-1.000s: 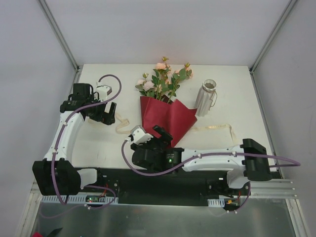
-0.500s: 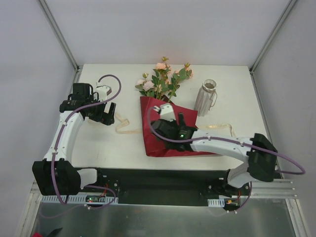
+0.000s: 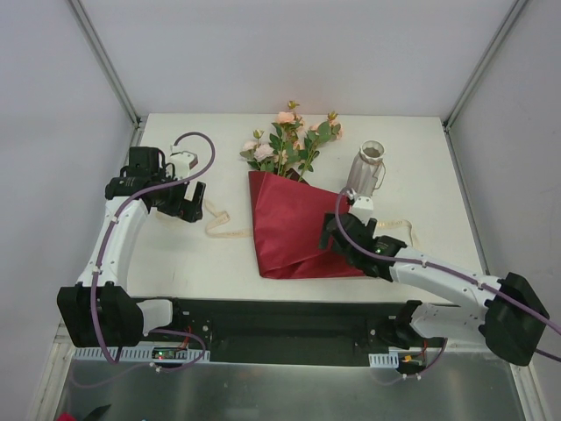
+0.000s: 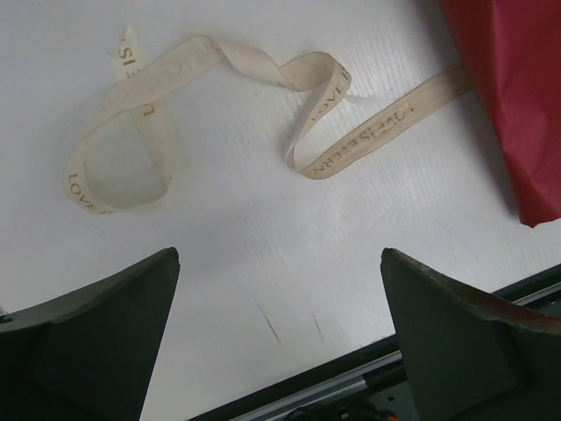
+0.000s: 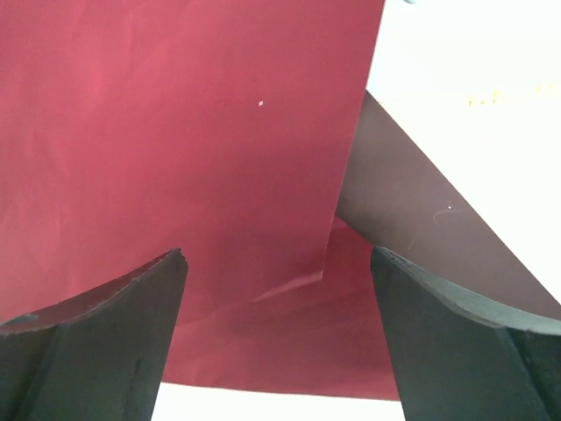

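Note:
A dark red wrapping sheet lies folded on the white table, with a bunch of pink roses and green leaves sticking out of its top edge. My right gripper hovers open over the sheet's right side; the right wrist view shows the red sheet and a folded flap edge between its fingers, which hold nothing. My left gripper stands open left of the sheet. Beyond its fingertips lies a looped cream ribbon with printed letters.
A pale ribbed vase stands at the back right, near the right arm. A second stretch of cream ribbon lies right of the sheet. The black rail runs along the table's near edge. The red sheet's corner shows in the left wrist view.
My right arm swept from the sheet's near left corner across to its right side. The red sheet changed shape and now lies folded flatter. The left arm has not moved.

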You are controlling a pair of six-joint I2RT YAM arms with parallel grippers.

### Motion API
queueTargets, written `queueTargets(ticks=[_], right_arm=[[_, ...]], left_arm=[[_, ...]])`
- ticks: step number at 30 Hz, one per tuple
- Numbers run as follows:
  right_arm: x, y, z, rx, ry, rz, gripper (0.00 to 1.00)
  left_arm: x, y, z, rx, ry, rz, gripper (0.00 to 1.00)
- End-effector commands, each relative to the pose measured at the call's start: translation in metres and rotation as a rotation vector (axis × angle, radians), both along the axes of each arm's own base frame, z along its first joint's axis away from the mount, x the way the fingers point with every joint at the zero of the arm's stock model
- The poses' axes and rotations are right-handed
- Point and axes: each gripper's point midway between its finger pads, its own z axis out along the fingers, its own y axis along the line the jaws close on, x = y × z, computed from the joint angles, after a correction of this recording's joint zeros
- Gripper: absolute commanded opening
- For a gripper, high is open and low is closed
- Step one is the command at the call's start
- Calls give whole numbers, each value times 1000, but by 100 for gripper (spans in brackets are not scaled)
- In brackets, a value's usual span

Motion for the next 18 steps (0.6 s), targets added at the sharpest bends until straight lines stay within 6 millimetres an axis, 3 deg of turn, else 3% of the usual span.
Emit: queueTargets(ticks=[1,5,11,12,14,17,18], right_arm=[[17,7,3,135,-22,-7,88],[38,7,-2,179,-30,1,80],[62,23,-4,233,-46,37,56],[63,27,-1,243,-47,48,47],[69,37,12,267,-74,79,37],[71,55,45,275,-125,140,1],[74,60,58,269,-151,151,1]], left_arm=[[0,-3,13,7,-29,-28,99],[-1,0,13,20,-31,-18,99],[4,10,19,71,-46,10,99],[4,10,23,69,-53,12,99],[3,9,31,65,-67,11,99],[5,8,49,36,-103,32,99],[5,5,54,11,-113,39,99]])
